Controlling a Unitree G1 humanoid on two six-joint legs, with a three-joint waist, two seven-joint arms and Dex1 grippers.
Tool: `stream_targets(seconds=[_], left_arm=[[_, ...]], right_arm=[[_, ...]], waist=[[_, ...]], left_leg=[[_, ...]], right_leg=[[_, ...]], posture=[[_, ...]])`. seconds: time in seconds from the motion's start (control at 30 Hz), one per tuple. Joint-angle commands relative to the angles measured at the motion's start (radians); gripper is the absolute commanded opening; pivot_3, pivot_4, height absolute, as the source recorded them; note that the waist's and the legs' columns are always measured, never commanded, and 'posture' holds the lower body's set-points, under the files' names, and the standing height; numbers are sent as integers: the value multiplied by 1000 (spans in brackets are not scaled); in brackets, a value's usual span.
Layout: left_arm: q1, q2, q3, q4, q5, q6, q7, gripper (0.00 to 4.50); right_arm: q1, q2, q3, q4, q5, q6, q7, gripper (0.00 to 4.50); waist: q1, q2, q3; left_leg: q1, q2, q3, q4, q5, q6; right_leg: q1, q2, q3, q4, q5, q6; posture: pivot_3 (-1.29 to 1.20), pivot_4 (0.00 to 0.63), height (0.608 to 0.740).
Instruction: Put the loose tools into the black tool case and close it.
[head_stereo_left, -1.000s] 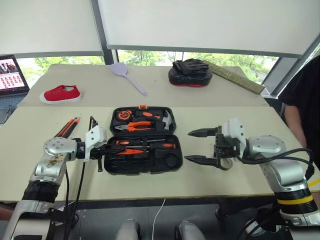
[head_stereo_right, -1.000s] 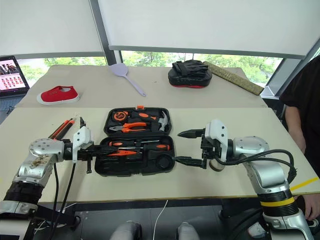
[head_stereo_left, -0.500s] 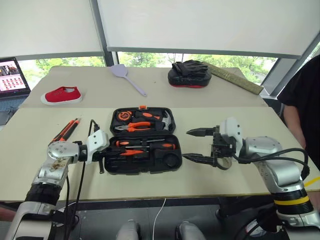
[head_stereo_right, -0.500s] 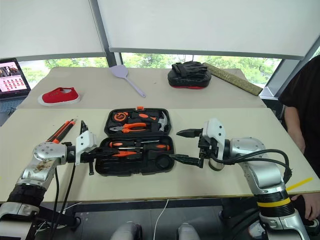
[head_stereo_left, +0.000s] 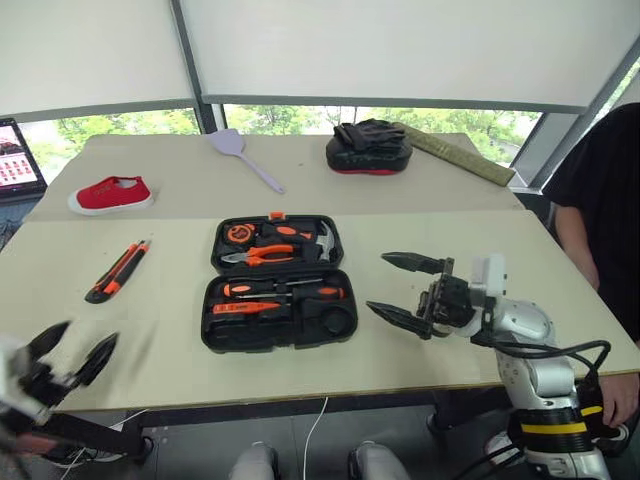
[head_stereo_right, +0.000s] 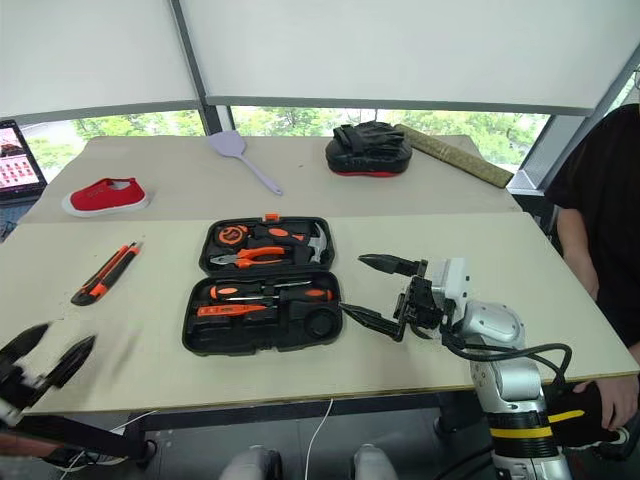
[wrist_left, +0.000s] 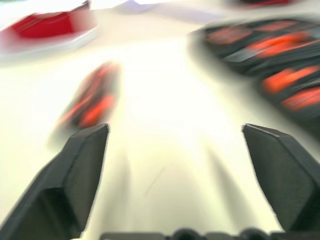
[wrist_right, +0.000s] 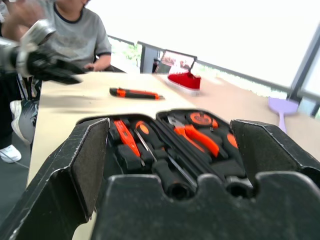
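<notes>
The utility knife lies ahead of the wide-open left gripper, which has pulled back from the open tool case; the right gripper stays wide beside it.

Both pincers gape empty, left low, right level.

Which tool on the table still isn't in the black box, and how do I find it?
Find the open black tool case mid-table. Look toward the red shoe: the utility knife lies alone between them on the bare tabletop. It is a slim orange-and-black bar, the one tool outside the case.
</notes>
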Motion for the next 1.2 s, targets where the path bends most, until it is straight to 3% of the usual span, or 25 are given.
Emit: stream_targets(seconds=[0.03, 0.13, 0.3, 0.43, 0.53, 0.7, 0.83, 1.13, 1.2], left_arm=[[50, -14, 108, 14, -29, 40, 107, 4402], [40, 3, 98, -21, -63, 109, 132, 4402], [-105, 132, 14, -1, -51, 224, 158, 4402], [-380, 313, -162, 119, -5, 408, 188, 4402], [-604, 381, -335, 295, 86, 442, 163, 4402], [-931, 392, -551, 611, 229, 438, 118, 4402], [-1087, 371, -641, 841, 324, 389, 129, 4402], [-1220, 336, -666, 1088, 402, 298, 127, 4402], [-1222, 331, -668, 1116, 411, 288, 111, 3901]], right_arm=[[8, 28, -14, -45, -22, -71, -59, 4500], [11, 32, -14, -60, -25, -73, -84, 4500], [6, 19, -5, -82, -14, -49, -98, 4500], [1, 5, 11, -105, -2, -7, -104, 4500], [-5, 1, 29, -117, -2, 15, -109, 4500], [-22, -1, 45, -128, -3, 31, -118, 4500], [-19, -6, 46, -142, 2, 37, -122, 4500], [36, -37, 20, -180, 15, 53, -137, 4500], [39, -42, 19, -183, 17, 54, -137, 4500]], waist=[[4, -1, -1], [16, -2, -1], [27, -6, -4], [26, -8, -5], [21, -8, -5], [5, -8, -5], [-5, -8, -5], [2, -9, -5], [2, -9, -5]], left_leg=[[1, 0, 0, 0, -4, -6], [1, -1, 0, 0, -4, -7], [0, 0, 0, 0, -3, -9], [-1, 1, 0, 0, -3, -10], [-2, 0, 0, -1, -2, -10], [-2, -1, 1, -2, 3, -2], [-4, 1, 0, -2, -1, -4], [-4, 1, 0, -1, -2, -4], [-3, 1, 0, -1, -2, -4]], right_leg=[[-1, -1, -1, 0, -3, -2], [-1, -3, -2, 0, -3, 0], [-1, -3, -4, -1, -2, -1], [-1, -2, -5, 0, 1, -7], [0, -1, -4, 0, 3, -5], [0, 1, -1, 0, 4, 0], [-2, 6, 1, 0, 3, 0], [-1, 5, 1, 1, 2, 1], [-1, 5, 1, 1, 2, 1]], posture=[[0, 150, 740], [0, 150, 740], [0, 150, 740], [0, 150, 740], [0, 150, 740], [0, 150, 740], [0, 150, 740], [0, 150, 740], [0, 150, 740]])
